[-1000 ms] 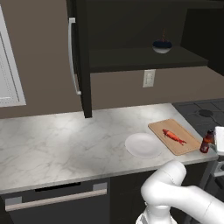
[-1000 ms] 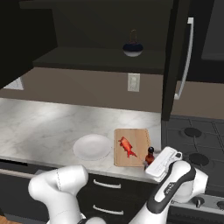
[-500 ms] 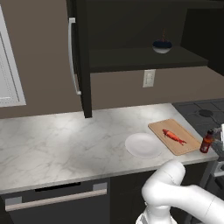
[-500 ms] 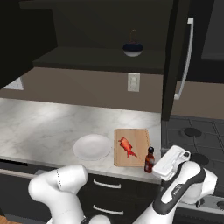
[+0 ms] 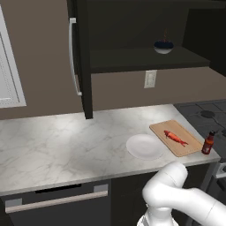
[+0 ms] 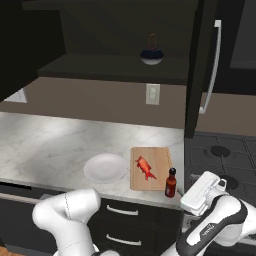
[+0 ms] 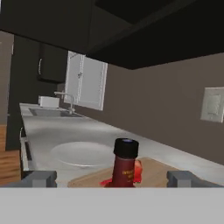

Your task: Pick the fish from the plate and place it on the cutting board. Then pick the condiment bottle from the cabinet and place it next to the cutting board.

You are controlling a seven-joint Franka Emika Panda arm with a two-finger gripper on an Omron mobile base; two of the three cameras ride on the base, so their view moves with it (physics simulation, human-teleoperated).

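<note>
The red-orange fish (image 5: 175,137) (image 6: 145,167) lies on the tan cutting board (image 5: 162,128) (image 6: 158,155). Left of the board sits the bare white plate (image 5: 144,146) (image 6: 105,168) (image 7: 81,154). The red condiment bottle (image 5: 207,142) (image 6: 171,182) (image 7: 124,168) stands upright on the counter at the board's right front corner. My gripper (image 6: 184,194) (image 7: 111,179) is open, level with the bottle and a little to its right, not touching it. In the hand view the bottle stands ahead between the wide-apart fingertips (image 7: 40,178), partly hiding the fish (image 7: 138,168).
The dark cabinet (image 5: 145,59) is open, its door (image 5: 82,57) swung out with a silver handle. A dark blue bowl (image 5: 163,46) (image 6: 151,55) rests on its shelf. A stove (image 5: 205,114) (image 6: 220,155) borders the counter on the right. A wall outlet (image 6: 152,94) is behind the board.
My hand has drawn back to the right, away from the condiment bottle, which stays standing beside the board. The fish, plate and board have not moved.
</note>
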